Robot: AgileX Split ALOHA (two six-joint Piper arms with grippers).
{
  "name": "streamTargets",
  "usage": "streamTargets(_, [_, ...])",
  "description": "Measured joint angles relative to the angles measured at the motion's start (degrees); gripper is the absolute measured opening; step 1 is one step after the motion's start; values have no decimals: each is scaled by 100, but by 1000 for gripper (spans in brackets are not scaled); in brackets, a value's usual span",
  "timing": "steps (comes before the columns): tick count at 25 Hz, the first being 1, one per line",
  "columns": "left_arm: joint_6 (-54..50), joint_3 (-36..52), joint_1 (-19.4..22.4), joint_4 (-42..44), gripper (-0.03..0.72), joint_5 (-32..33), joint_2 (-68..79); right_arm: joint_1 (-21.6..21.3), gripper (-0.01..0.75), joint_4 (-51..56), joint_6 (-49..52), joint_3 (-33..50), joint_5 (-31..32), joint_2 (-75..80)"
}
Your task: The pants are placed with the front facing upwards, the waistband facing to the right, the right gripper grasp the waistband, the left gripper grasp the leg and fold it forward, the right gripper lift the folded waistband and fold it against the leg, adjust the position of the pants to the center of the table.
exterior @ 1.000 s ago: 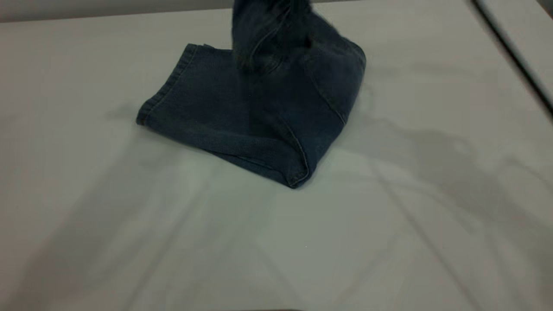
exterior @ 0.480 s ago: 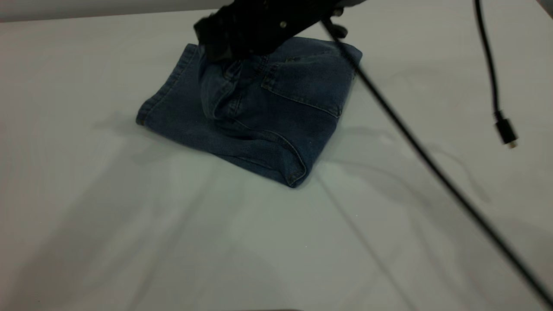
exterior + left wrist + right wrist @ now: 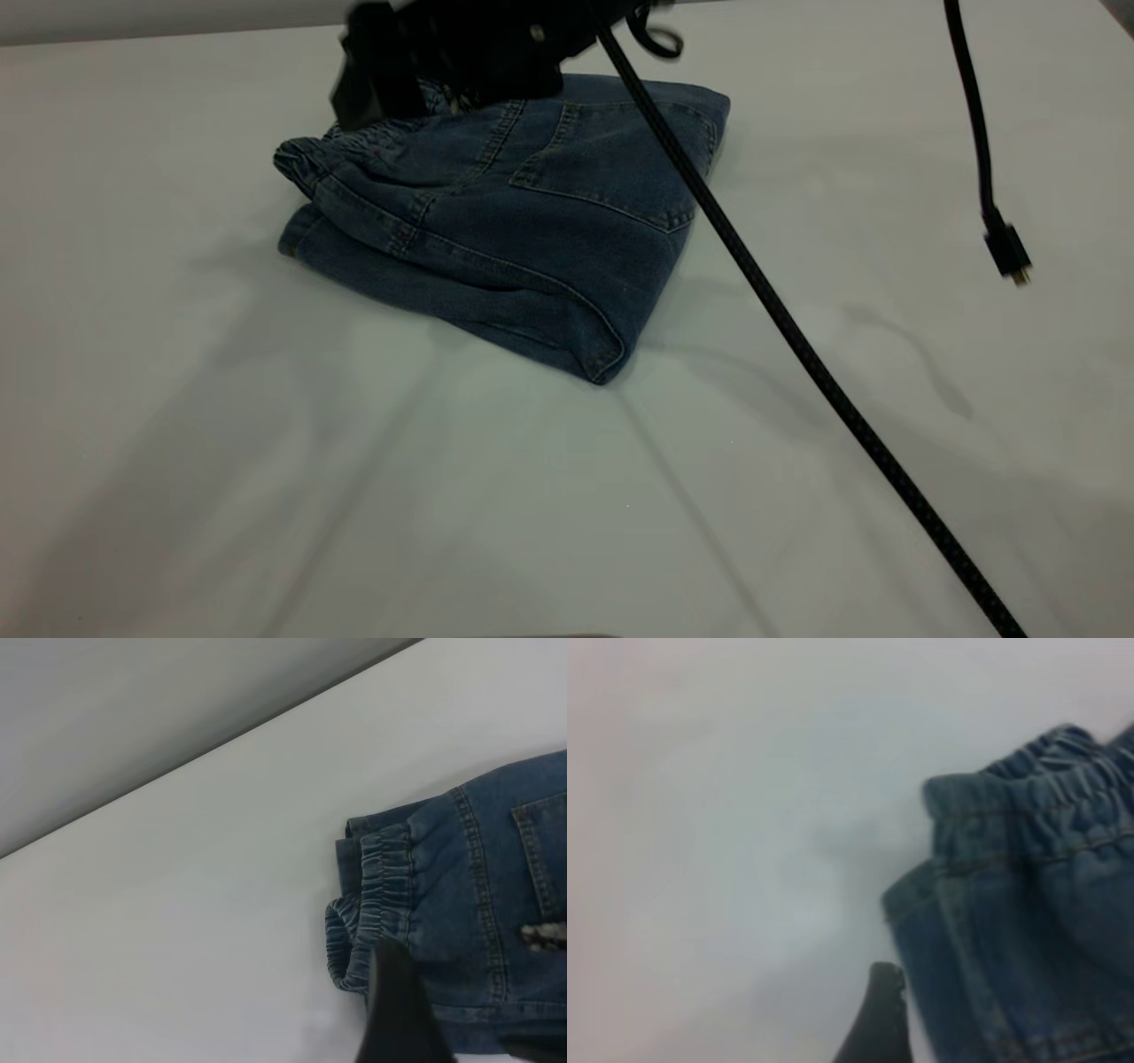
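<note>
**Operator:** Denim, folded into a thick packet. I have the pants [image 3: 514, 230] lying toward the far side of the desk [image 3: 266, 496], back pocket up, with the waistband [image 3: 354, 151] laid over the leg hem at the left end of the packet.

**Second:** Where are your arms?

**Operator:** The right gripper [image 3: 390, 80] hangs just above the waistband's far corner, its cable slanting across the exterior view. The left gripper [image 3: 399, 1010] shows only as one dark finger in its wrist view, near the gathered band. I cannot tell whether either pair of jaws is parted or clenched, or whether the right one has cloth in it.

**Second:** How will it handle?

**Operator:** My guess is soft but weighty. Several layers of denim should hold a crease and drag rather than slide. The elastic band is bulky and bunches, so it gives a good bite. To shift the packet toward the middle I would take it by that band or the thick folded edge, through all layers, or the top ply will peel.

**Second:** Anything hidden?

**Operator:** The far edge under the right arm, and both arms' bodies.
</note>
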Motion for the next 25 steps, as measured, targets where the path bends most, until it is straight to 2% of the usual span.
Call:
streamTargets(2, [0,0,0,0,397,4,-19,55,607,-1043,1080,-19,104,-168])
streamTargets(4, [0,0,0,0,394,4,-126,85,572,-2325,2581,-210,455,-275])
streamTargets(9, [0,17,0,5,391,-93,-673,133,533,-5335,5791,-1218,1561,-287])
streamTargets(12, [0,17,0,11,391,-119,-982,250,533,-6451,7305,-1940,2024,-227])
streamTargets(18, [5,17,0,11,391,-112,-1197,426,532,-6987,9091,-3079,2593,345])
streamTargets(25, [5,17,0,11,391,-72,-1207,380,531,-7005,11881,-3680,2532,1288])
